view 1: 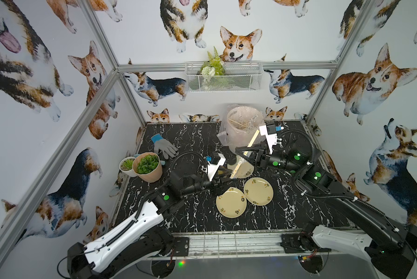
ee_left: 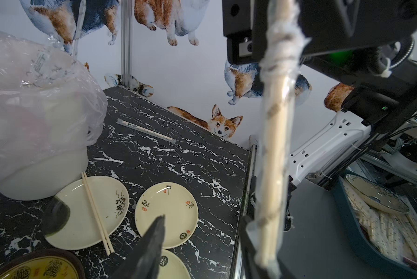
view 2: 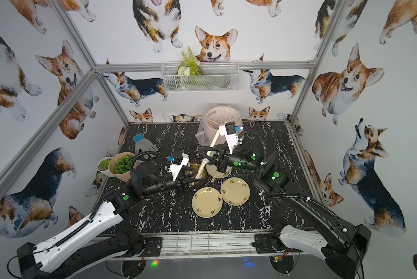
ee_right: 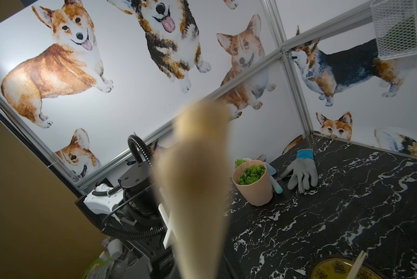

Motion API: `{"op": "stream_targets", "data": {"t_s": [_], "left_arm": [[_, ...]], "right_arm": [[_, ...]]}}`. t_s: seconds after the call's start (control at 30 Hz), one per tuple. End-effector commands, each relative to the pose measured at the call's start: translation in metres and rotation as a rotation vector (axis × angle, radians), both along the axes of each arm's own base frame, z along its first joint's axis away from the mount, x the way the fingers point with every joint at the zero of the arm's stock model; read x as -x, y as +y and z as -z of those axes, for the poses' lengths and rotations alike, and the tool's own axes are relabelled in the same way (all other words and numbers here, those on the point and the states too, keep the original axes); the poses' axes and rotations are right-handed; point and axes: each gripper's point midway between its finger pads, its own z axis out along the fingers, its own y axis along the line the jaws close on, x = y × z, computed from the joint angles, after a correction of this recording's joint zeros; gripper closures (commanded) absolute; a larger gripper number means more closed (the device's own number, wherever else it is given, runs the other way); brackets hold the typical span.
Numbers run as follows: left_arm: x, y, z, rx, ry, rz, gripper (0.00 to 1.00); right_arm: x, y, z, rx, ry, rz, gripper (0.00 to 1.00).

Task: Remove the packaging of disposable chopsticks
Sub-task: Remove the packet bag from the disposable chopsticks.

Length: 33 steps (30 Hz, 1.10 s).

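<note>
- Chopsticks [ee_left: 274,149], one pair, are pinched in the closed right hand [view 1: 244,152] and slant down toward the left hand [ee_left: 204,217].
- Crinkled packaging [ee_left: 282,43] is bunched around them beside the right hand.
- Left hand's jaws stand apart, with the pair's lower end near one finger.

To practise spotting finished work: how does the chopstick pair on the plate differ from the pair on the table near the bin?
The chopstick pair on the plate is bare wood; the pair on the table is inside a clear printed sleeve. The plate pair crosses a cream plate, one end past its rim; the table pair lies flat on the black marble table. Both are thin, straight, pale.
</note>
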Motion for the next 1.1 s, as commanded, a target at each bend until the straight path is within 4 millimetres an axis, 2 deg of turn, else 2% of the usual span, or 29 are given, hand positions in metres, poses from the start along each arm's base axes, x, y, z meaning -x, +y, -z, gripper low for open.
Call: {"op": "stream_targets", "data": {"t_s": [0.0,0.17,0.2,0.3,0.33,0.37,0.43,0.5,0.53,0.57,0.67,0.7,0.73,0.77,0.83,0.93,1.0,1.07], "left_arm": [[0.013,-0.002,-0.015,0.025,-0.061,0.082,0.24],[0.022,-0.014,-0.029,0.073,-0.043,0.179,0.23],[0.022,-0.018,-0.049,0.115,-0.064,0.199,0.23],[0.016,-0.028,-0.059,0.161,-0.046,0.216,0.25],[0.012,-0.031,-0.060,0.171,-0.034,0.208,0.28],[0.007,-0.033,-0.061,0.184,-0.028,0.191,0.34],[0.001,-0.035,-0.064,0.209,-0.026,0.168,0.59],[-0.006,-0.035,-0.064,0.228,-0.024,0.132,0.90],[-0.008,-0.034,-0.064,0.231,-0.022,0.118,0.98],[-0.009,-0.033,-0.063,0.234,-0.023,0.107,1.00],[-0.011,-0.031,-0.063,0.234,-0.023,0.087,1.00],[-0.010,-0.030,-0.065,0.240,-0.027,0.088,1.00],[-0.008,-0.030,-0.050,0.219,-0.003,0.094,1.00],[-0.006,-0.030,-0.049,0.217,-0.002,0.106,1.00],[-0.001,-0.030,-0.045,0.200,0.007,0.132,1.00],[0.003,-0.030,-0.039,0.180,0.020,0.148,1.00],[0.004,-0.029,-0.037,0.171,0.024,0.148,1.00],[0.005,-0.028,-0.037,0.168,0.020,0.150,1.00]], "right_arm": [[-0.002,-0.009,0.021,0.097,0.039,-0.019,1.00],[0.004,-0.007,0.020,0.100,0.044,-0.059,1.00],[0.004,-0.005,0.019,0.088,0.055,-0.072,1.00],[0.007,0.001,0.019,0.062,0.079,-0.107,1.00],[0.008,0.003,0.019,0.057,0.083,-0.111,1.00],[0.009,0.005,0.019,0.053,0.084,-0.120,1.00],[0.013,0.008,0.019,0.052,0.084,-0.139,1.00],[0.017,0.010,0.020,0.057,0.085,-0.154,1.00],[0.017,0.010,0.019,0.056,0.084,-0.156,1.00],[0.018,0.009,0.018,0.054,0.080,-0.159,1.00],[0.022,0.008,0.013,0.055,0.057,-0.167,0.98],[0.021,0.006,0.011,0.061,0.040,-0.158,0.76],[0.020,0.004,0.009,0.068,0.027,-0.145,0.58],[0.017,0.000,0.006,0.076,0.013,-0.122,0.45],[0.008,-0.011,-0.003,0.077,-0.016,-0.055,0.30],[-0.002,-0.020,-0.017,0.060,-0.039,-0.024,0.30],[-0.005,-0.020,-0.023,0.064,-0.047,-0.036,0.35],[-0.004,-0.017,-0.026,0.071,-0.051,-0.059,0.44]]}}
